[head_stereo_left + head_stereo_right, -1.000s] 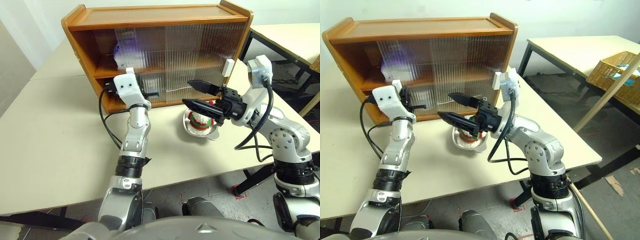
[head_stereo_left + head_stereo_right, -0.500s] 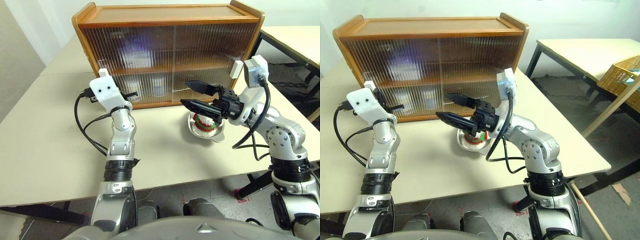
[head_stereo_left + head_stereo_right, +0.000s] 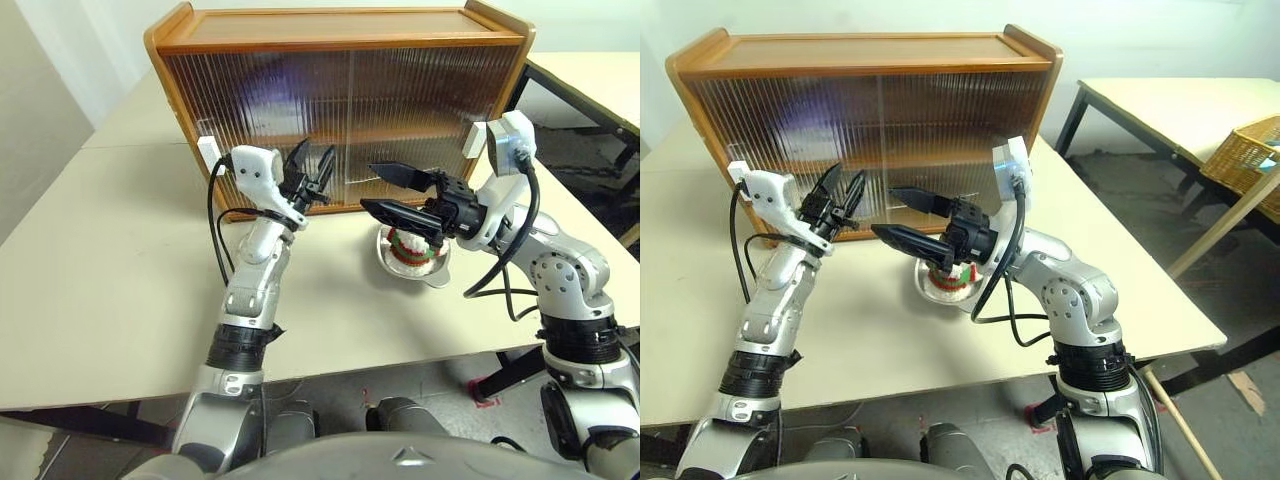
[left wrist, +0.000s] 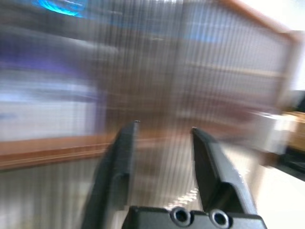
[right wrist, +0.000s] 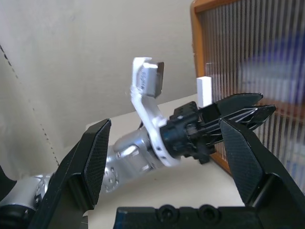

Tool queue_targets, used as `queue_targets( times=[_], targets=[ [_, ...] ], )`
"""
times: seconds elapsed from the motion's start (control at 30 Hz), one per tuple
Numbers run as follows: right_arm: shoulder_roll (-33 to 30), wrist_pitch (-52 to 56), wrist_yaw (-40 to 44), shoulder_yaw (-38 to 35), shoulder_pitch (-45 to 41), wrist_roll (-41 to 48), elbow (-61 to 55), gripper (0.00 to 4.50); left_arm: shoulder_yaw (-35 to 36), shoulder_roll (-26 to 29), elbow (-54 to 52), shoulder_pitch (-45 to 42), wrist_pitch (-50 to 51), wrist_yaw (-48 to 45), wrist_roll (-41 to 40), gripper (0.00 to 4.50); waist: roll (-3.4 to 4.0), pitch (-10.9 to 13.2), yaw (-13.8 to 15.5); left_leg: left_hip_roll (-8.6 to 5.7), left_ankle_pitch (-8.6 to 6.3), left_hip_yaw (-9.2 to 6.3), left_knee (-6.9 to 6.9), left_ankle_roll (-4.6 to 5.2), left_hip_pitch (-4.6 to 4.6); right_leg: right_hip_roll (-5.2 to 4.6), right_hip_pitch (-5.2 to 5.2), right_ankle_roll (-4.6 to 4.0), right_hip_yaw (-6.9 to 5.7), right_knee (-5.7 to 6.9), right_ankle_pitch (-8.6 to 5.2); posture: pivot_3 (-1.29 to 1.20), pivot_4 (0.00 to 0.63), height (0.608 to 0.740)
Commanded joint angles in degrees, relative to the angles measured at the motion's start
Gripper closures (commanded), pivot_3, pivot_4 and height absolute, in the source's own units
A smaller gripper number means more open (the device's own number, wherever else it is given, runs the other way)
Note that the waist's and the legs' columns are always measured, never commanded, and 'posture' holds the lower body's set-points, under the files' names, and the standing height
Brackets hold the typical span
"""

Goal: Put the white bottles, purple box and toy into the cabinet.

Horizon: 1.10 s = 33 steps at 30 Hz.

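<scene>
The worktop (image 3: 110,250) carries the cabinet (image 3: 340,30), whose ribbed sliding doors are drawn fully across its front; a white handle (image 3: 208,152) sits at the left edge of the doors and a second handle (image 3: 473,139) near the right edge. Behind the left door a lilac blur on the upper shelf is probably the purple box (image 3: 262,100), and pale shapes on the lower shelf may be the white bottles, though the ribbing hides their outlines. In front of the left door hovers the left claw (image 3: 311,165), its two fingers spread part-way with nothing between them, pointing toward the glass and slightly upward. Farther right, the right claw (image 3: 384,190) is spread wide and empty, its long fingers lying level and pointing toward the robot's left. Directly beneath and just behind those fingers stands the steel bowl (image 3: 437,273), with the toy (image 3: 408,245) sitting upright inside it, red-and-green stripes visible. The toy thus lies below the right claw and well to the right of the left claw, so the right arm is judged the nearer; a descent with the fingers turned downward would seem required, and no door would have to be slid open first.
</scene>
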Motion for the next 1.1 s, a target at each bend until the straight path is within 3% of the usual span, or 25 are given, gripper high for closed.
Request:
queue_targets(
  times=[0.03,0.13,0.3,0.43,0.67,0.8,1.1],
  targets=[
    [-0.4,-0.7,-0.3,-0.3,-0.3,-1.2,0.8,0.0,3.4,3.7,-2.3,0.0,2.4,-10.6,-9.6,1.12,0.01,0.0,-0.1,0.08,0.0,0.02,-0.01,-0.01,0.01,0.06,-0.02,-0.04,-0.06,0.0,0.0,-0.1,0.007,0.74],
    [0.2,-2.5,-2.0,-1.1,0.0,-2.8,1.8,0.0,5.7,10.6,-3.0,0.7,6.5,-22.7,-17.2,0.03,0.03,0.0,-0.1,0.43,0.0,-0.02,-0.07,0.0,0.03,0.26,-0.03,-0.07,-0.12,0.03,-0.02,-0.11,0.008,0.74],
    [1.0,-5.8,-5.7,-2.5,0.3,-6.2,4.9,0.0,7.4,17.1,-4.5,2.6,11.6,-32.4,-23.9,0.03,0.11,-0.1,-0.1,0.77,0.03,-0.1,-0.09,0.04,0.03,0.24,-0.1,-0.07,-0.1,0.05,0.01,-0.11,0.007,0.74],
    [1.4,-14.9,-10.1,-4.2,-0.6,-14.8,13.5,0.0,9.7,21.3,-8.6,7.6,16.4,-38.4,-29.7,0.03,0.12,-0.1,-0.4,0.75,0.05,-0.12,-0.09,0.08,0.01,0.03,-0.15,-0.44,-0.11,0.03,0.26,-0.1,0.006,0.74],
    [1.2,-22.9,-14.8,-5.9,-2.9,-22.4,24.6,0.0,12.0,23.6,-11.8,11.2,19.3,-39.8,-32.3,0.03,0.19,-0.1,-0.5,0.82,0.03,-0.14,-0.34,0.07,-0.11,-0.06,-0.48,-0.81,-0.1,0.03,0.5,-0.09,0.01,0.74],
    [0.8,-27.0,-17.0,-7.3,-4.7,-25.3,30.7,0.9,12.7,23.7,-11.8,11.2,19.3,-39.5,-32.0,0.0,0.21,-0.1,-0.4,0.88,0.07,-0.14,-0.63,0.13,-0.07,-0.02,-0.59,-0.87,-0.1,0.04,0.52,-0.07,0.011,0.74],
    [-1.3,-36.5,-22.7,-9.8,-10.5,-32.0,43.5,4.46,13.9,23.4,-12.8,12.6,19.6,-39.1,-32.3,0.0,0.3,-0.1,-0.3,0.96,0.09,-0.15,-0.73,0.16,-0.03,0.0,-0.6,-0.69,-0.1,0.05,0.61,-0.06,0.014,0.74]
  ],
)
